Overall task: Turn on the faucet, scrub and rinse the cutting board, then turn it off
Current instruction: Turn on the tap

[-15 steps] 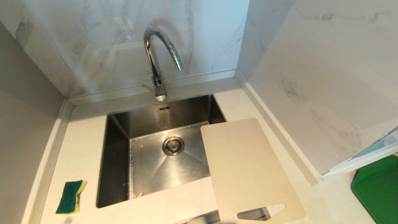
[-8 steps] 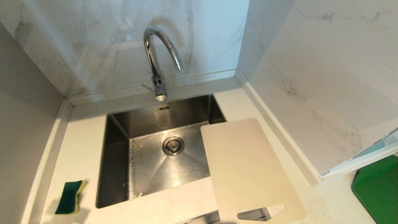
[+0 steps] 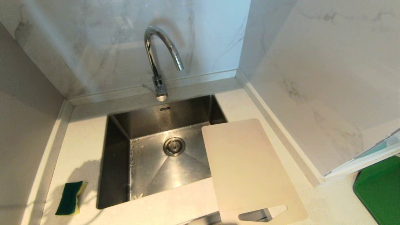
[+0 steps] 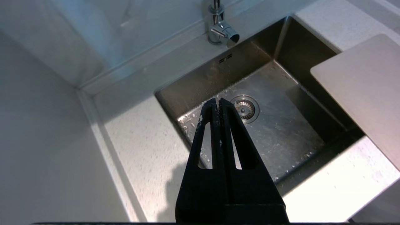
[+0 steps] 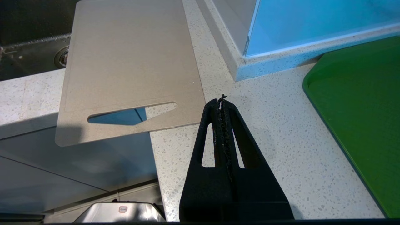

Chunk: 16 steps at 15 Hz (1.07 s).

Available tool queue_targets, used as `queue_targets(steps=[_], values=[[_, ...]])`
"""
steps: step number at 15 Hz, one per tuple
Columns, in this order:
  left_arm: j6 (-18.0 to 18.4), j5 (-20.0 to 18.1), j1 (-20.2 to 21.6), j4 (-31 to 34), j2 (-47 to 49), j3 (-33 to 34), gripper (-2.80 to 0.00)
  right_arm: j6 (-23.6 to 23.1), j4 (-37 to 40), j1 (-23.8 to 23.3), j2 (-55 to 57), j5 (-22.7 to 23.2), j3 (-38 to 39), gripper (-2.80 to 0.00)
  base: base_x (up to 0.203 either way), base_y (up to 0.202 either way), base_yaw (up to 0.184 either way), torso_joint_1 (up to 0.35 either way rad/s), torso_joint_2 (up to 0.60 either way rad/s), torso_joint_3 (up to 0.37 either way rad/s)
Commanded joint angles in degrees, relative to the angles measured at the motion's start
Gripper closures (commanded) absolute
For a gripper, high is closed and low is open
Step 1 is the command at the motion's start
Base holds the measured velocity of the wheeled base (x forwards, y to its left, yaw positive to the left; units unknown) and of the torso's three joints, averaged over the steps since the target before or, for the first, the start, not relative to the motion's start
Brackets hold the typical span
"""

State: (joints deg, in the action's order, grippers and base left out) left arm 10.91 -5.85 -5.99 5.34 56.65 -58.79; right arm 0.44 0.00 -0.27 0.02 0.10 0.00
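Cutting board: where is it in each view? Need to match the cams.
Head view: cutting board lower right of centre, over the sink's right edge.
Left wrist view: its corner at the right edge.
Right wrist view: upper left, handle slot nearest.
Shared landmark: the drain.

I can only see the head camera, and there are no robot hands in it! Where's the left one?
Observer: The left gripper is shut and empty, pointing toward the drain in the sink.
Operator: And the other hand?
Observer: The right gripper is shut too, above the countertop, between the cutting board and the green tray.
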Motion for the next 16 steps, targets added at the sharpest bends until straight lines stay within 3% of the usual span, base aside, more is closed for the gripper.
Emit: queue_targets(steps=[1, 6, 10, 13, 16], values=[[0.2, 0.4, -1.8, 0.4, 12.9, -7.1, 0.0, 0.0, 0.0, 0.0, 0.0, 0.0, 0.0, 0.0, 0.0, 0.0, 0.0, 0.0, 0.0, 0.0], [-0.2, 4.9, -6.2, 1.6, 32.6, -23.3, 0.0, 0.0, 0.0, 0.0, 0.0, 0.0, 0.0, 0.0, 0.0, 0.0, 0.0, 0.0, 0.0, 0.0], [-3.5, 10.2, -9.8, 2.0, 43.7, -32.2, 0.0, 0.0, 0.0, 0.0, -0.1, 0.0, 0.0, 0.0, 0.0, 0.0, 0.0, 0.0, 0.0, 0.0], [-9.0, 12.9, -11.7, 2.1, 50.7, -39.6, 0.0, 0.0, 0.0, 0.0, -0.1, 0.0, 0.0, 0.0, 0.0, 0.0, 0.0, 0.0, 0.0, 0.0], [-14.1, 19.3, -13.3, 2.1, 55.4, -48.4, 0.0, 0.0, 0.0, 0.0, -0.1, 0.0, 0.0, 0.0, 0.0, 0.0, 0.0, 0.0, 0.0, 0.0]])
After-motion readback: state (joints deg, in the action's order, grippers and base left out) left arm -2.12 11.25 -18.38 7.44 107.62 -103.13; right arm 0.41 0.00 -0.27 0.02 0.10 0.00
